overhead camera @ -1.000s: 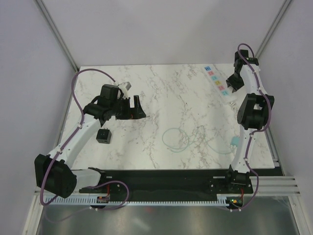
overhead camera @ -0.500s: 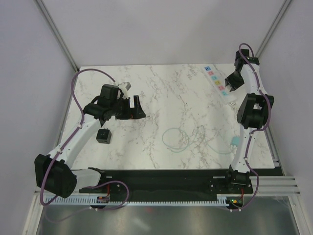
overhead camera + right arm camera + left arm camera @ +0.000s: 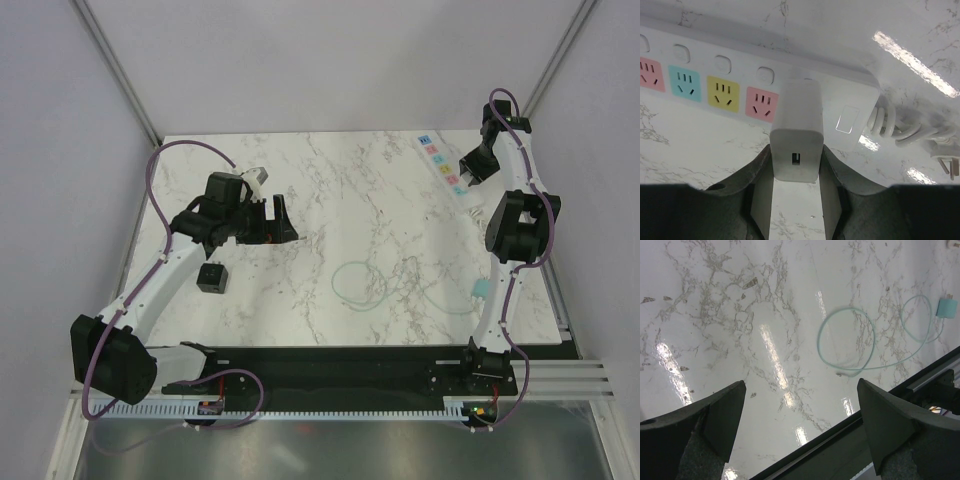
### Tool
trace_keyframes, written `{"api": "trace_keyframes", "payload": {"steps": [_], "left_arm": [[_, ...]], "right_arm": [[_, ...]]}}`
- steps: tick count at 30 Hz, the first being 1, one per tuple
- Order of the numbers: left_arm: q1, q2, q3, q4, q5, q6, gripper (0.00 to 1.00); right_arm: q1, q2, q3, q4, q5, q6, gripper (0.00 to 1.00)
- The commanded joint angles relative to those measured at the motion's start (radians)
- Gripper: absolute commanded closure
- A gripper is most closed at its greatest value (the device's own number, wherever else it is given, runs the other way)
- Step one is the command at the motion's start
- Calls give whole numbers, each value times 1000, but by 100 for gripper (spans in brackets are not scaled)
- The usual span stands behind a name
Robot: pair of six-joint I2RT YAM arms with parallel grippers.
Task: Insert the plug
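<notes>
Standing at the arm bases, the closest thing on the marble surface (image 3: 330,190) is the pale-green cable (image 3: 819,340), lying loose in a loop. A bit further back on the left is a little black cube just sitting there with nothing touching it. The left end effector (image 3: 801,386) hovers just beyond it, fingers spread wide and empty. At the far right, the right end effector (image 3: 796,152) is clamped on a white plug (image 3: 796,125) at the end of the power strip (image 3: 850,95). I can't tell if that's fully seated. Looks like the pickup is done, so next the right arm needs to push the white plug into the power strip's socket.
</notes>
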Motion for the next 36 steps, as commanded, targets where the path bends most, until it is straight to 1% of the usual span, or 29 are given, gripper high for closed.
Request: {"api": "trace_keyframes", "payload": {"steps": [1, 6, 20, 36], "left_arm": [[-6, -20, -5, 5, -15, 40, 0], [-6, -22, -7, 5, -13, 40, 0], [-6, -28, -8, 4, -20, 40, 0], [-6, -32, -7, 4, -23, 38, 0]], "right_arm": [[-1, 0, 14, 6, -22, 14, 100], [-4, -24, 8, 1, -2, 11, 100], [-10, -24, -14, -24, 24, 9, 100], [-10, -51, -18, -42, 32, 19, 100]]}}
